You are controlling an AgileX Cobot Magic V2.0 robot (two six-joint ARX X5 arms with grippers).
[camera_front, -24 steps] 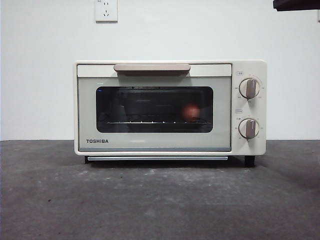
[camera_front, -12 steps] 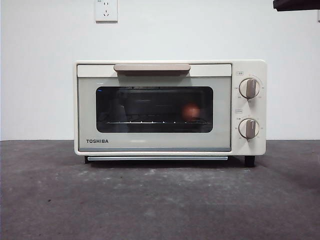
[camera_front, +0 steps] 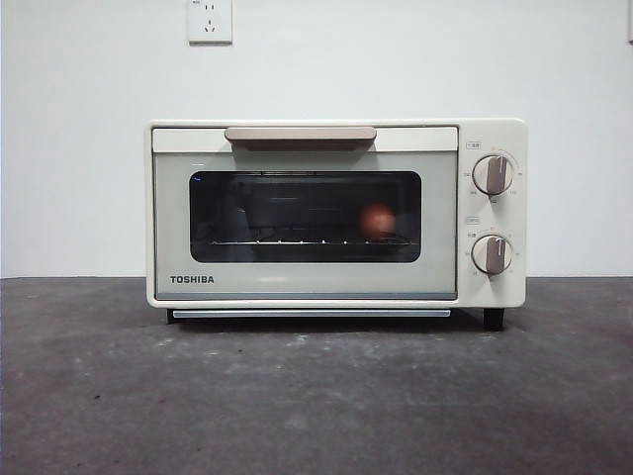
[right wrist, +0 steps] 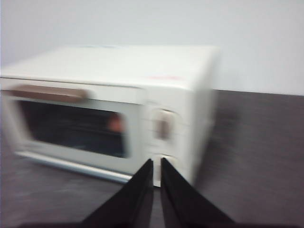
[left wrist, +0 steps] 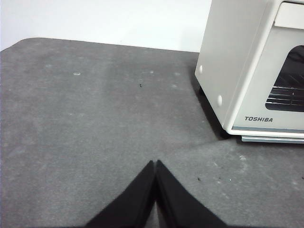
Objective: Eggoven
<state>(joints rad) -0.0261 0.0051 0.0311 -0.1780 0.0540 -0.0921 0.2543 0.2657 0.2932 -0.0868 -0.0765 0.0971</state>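
The cream Toshiba oven (camera_front: pixel 297 282) stands on the table with its door closed. The reddish-brown egg (camera_front: pixel 377 221) rests on the rack behind the dark glass, toward the right. In the front view neither gripper shows. My left gripper (left wrist: pixel 155 162) is shut and empty above the table, off the left side of the oven (left wrist: pixel 237 61). My right gripper (right wrist: pixel 156 161) is shut and empty in front of the oven (right wrist: pixel 123 61), near its knob side. That view is blurred, and the egg (right wrist: pixel 115 123) shows faintly through the window.
The tan handle (camera_front: pixel 300 134) runs along the door's top, and two knobs (camera_front: pixel 493 174) (camera_front: pixel 492 254) sit on the right panel. A wall socket (camera_front: pixel 210 20) hangs above. The dark grey table (camera_front: pixel 316 396) stretches in front of the oven.
The black arm tip at the front view's top right corner has left the picture. Oven and egg have not moved.
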